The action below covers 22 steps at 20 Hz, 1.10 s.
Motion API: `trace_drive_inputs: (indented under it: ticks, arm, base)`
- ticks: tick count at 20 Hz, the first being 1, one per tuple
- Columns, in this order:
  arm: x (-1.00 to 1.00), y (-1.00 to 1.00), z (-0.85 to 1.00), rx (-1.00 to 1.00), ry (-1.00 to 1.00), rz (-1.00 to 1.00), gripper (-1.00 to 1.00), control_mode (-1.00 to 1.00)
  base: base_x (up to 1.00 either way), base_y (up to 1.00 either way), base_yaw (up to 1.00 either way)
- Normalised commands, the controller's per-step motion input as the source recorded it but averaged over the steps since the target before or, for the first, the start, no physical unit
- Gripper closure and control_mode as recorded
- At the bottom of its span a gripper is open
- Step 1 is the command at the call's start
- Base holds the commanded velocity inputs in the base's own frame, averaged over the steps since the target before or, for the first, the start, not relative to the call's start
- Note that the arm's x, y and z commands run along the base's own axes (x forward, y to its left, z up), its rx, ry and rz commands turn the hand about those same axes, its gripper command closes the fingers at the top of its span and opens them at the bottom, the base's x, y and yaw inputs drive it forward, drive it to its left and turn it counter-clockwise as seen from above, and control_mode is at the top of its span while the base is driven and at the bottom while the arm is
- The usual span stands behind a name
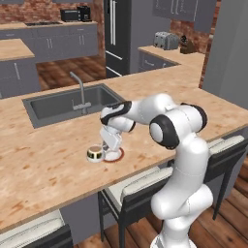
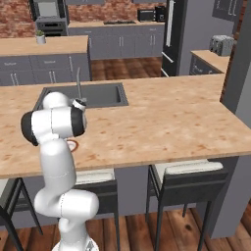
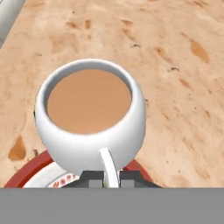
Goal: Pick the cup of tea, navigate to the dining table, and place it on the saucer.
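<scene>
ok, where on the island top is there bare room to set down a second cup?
Bare wood runs right of the sink to the dining table's far end, and left of the cup of tea along the near edge. It is crowded at the saucer, where the end effector grips the cup's handle.

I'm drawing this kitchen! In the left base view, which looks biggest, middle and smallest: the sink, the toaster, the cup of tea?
1. sink
2. toaster, though it stands far back, so it looks shrunken
3. cup of tea
</scene>
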Motion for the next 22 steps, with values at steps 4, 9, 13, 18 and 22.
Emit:
trace_drive_inputs:
  ticks: [4,9,13,18,22]
  arm:
    - [-0.10,-0.28,0.05,-0.02,-0.11,0.11,1.00,-1.00]
    - [0.00,-0.36,0.20,0.00,-0.10,0.14,1.00,-1.00]
    - [0.00,-0.43,0.23,0.00,-0.09,0.16,1.00,-1.00]
    - [0.00,-0.39,0.16,0.00,-0.04,0.15,1.00,-1.00]
    - [0.07,-0.02,0.00,0.00,-0.01,0.11,1.00,-1.00]
  base:
    - [0.00,0.00,0.00]
    - [0.00,0.00,0.00]
    - [0.00,0.00,0.00]
    - [0.00,0.00,0.00]
    - [0.00,0.00,0.00]
